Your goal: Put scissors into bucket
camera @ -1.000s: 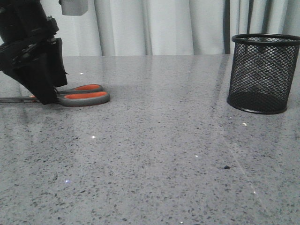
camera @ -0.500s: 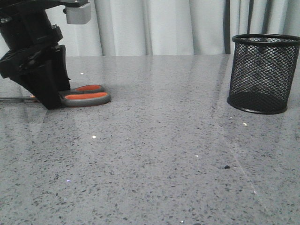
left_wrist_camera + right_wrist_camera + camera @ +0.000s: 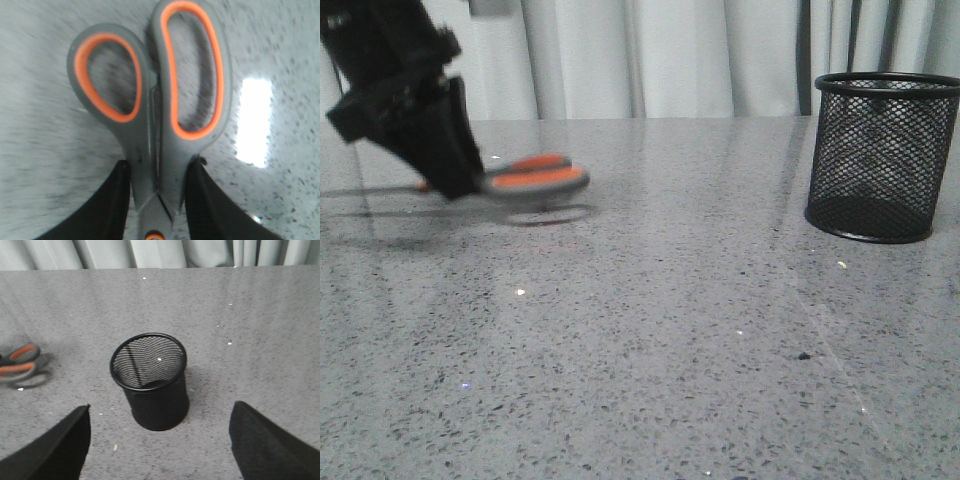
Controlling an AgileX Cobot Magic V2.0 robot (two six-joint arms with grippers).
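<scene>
- Front view: my left gripper (image 3: 460, 185) is clamped on the scissors (image 3: 535, 176) near the pivot, handles sticking out toward the middle of the table (image 3: 650, 330). A shadow lies under the handles, so I judge them clear of the surface. The bucket (image 3: 882, 155) stands upright well apart on the far right. To carry well, I should rise higher than its rim before crossing.
- Left wrist view: my fingers (image 3: 107, 205) press both sides of the scissors' (image 3: 155, 115) neck, just below the orange-lined loops. The blades are closed. The grip is narrow, so I would move smoothly to avoid them pivoting.
- Right wrist view: my right gripper (image 3: 160, 440) hangs with fingers spread wide, holding nothing, short of the bucket (image 3: 150, 382). Its mouth is open and empty. I should clear this arm aside, then lower the scissors (image 3: 20, 365) blades first.
</scene>
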